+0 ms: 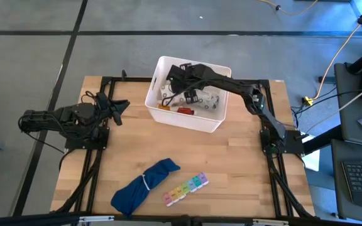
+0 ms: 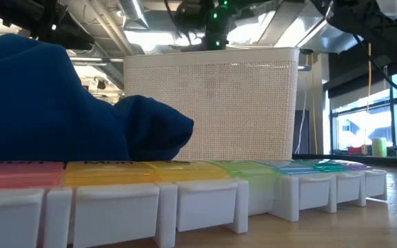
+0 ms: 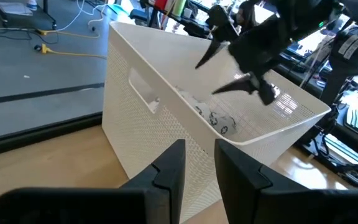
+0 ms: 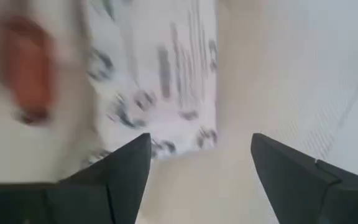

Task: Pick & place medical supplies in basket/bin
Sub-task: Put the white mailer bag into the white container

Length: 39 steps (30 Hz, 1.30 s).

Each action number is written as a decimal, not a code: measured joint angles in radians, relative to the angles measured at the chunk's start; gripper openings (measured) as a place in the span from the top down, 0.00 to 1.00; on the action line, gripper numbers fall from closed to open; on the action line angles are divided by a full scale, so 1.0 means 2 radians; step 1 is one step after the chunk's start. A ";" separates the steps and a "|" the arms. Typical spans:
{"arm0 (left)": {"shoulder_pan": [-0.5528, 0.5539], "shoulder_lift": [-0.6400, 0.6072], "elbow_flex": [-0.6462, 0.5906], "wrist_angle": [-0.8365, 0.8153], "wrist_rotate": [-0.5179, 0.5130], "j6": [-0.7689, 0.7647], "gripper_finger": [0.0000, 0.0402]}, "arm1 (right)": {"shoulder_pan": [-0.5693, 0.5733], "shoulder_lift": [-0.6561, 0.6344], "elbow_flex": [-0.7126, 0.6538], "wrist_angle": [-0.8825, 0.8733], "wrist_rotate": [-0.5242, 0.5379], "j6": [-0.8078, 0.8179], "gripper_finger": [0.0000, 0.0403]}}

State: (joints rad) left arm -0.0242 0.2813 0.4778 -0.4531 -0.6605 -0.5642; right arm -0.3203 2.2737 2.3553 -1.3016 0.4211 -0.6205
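High view: the right gripper (image 1: 180, 76) is reaching down into the basket (image 1: 220, 123), fingers spread to grasp a packet (image 4: 160, 81); the left gripper (image 1: 119, 108) is parked, fingers nearly together, nothing between them.

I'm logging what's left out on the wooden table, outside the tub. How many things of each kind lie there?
Rainbow pill organizer: 1
Blue cloth bundle: 1
Total: 2
Both lie at the table's near edge, well clear of the white plastic tub.
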 joint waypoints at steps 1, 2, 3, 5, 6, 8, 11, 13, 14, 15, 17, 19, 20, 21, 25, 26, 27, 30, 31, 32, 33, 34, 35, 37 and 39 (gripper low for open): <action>0.000 0.000 0.000 0.000 0.000 0.000 0.80 | 0.003 -0.002 0.000 0.007 -0.028 0.002 0.31; 0.000 0.000 0.000 0.000 0.000 0.000 0.80 | 0.005 -0.002 0.001 0.011 -0.054 0.003 0.31; 0.000 0.000 0.000 0.000 0.000 0.000 0.80 | 0.008 -0.002 0.000 0.013 -0.077 0.003 0.31; 0.000 0.000 0.000 0.000 0.005 0.000 0.80 | 0.013 0.000 -0.001 0.016 -0.107 0.003 0.31; 0.000 0.000 0.000 0.000 0.007 0.000 0.80 | 0.015 0.001 -0.002 0.022 -0.114 0.003 0.31; 0.000 0.000 0.000 0.000 0.015 0.000 0.80 | 0.016 0.003 -0.003 0.035 -0.120 0.003 0.31; 0.000 0.000 0.000 0.000 0.029 0.001 0.80 | 0.015 0.014 -0.003 0.056 -0.129 0.004 0.31; 0.000 0.000 0.000 -0.001 0.042 0.001 0.80 | 0.014 0.019 -0.004 0.053 -0.137 -0.006 0.31; 0.000 0.000 0.000 -0.004 0.049 0.001 0.80 | 0.014 0.020 -0.004 0.054 -0.145 -0.010 0.31; 0.000 0.000 0.000 -0.009 0.055 0.001 0.80 | 0.014 0.022 -0.004 0.049 -0.154 -0.019 0.31; 0.000 0.000 0.000 -0.015 0.065 0.000 0.80 | 0.014 0.029 -0.004 0.043 -0.171 -0.036 0.31; 0.000 0.000 0.000 -0.023 0.070 -0.001 0.80 | 0.012 0.035 -0.004 0.045 -0.180 -0.048 0.31; 0.000 0.000 0.000 -0.024 0.070 -0.004 0.80 | 0.012 0.041 -0.004 0.049 -0.182 -0.054 0.31; 0.000 0.000 0.000 -0.026 0.071 -0.007 0.80 | 0.012 0.044 -0.004 0.055 -0.182 -0.059 0.31; 0.000 0.000 0.000 -0.035 0.074 -0.009 0.80 | 0.008 0.065 -0.004 0.064 -0.143 -0.062 0.31; 0.000 0.000 0.000 -0.036 0.075 -0.011 0.80 | 0.008 0.071 -0.004 0.066 -0.124 -0.063 0.31; 0.000 0.001 0.000 -0.035 0.077 -0.013 0.80 | 0.007 0.073 -0.004 0.073 -0.103 -0.060 0.31; 0.000 0.001 0.000 -0.035 0.083 -0.013 0.80 | 0.004 0.079 -0.004 0.102 -0.055 -0.058 0.31; 0.000 0.001 0.000 -0.035 0.084 -0.014 0.80 | 0.002 0.081 -0.004 0.114 -0.042 -0.056 0.31; 0.000 0.002 0.000 -0.035 0.084 -0.015 0.80 | 0.000 0.081 -0.004 0.122 -0.032 -0.049 0.31; 0.000 0.001 0.000 -0.035 0.084 -0.020 0.80 | -0.002 0.082 -0.004 0.136 -0.027 -0.042 0.31; 0.000 0.001 0.000 -0.035 0.084 -0.024 0.80 | -0.005 0.082 -0.004 0.155 -0.025 -0.031 0.31; 0.000 0.002 0.000 -0.035 0.085 -0.026 0.80 | -0.008 0.082 -0.004 0.169 -0.024 -0.022 0.31; 0.000 0.001 0.000 -0.035 0.091 -0.027 0.80 | -0.014 0.083 -0.004 0.189 -0.017 -0.004 0.31; 0.000 0.002 0.000 -0.036 0.092 -0.028 0.80 | -0.019 0.083 -0.004 0.200 -0.004 0.006 0.31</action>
State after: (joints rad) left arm -0.0246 0.2844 0.4777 -0.5248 -0.4756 -0.6198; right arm -0.3580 2.4390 2.3478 -0.9024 0.4139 -0.6090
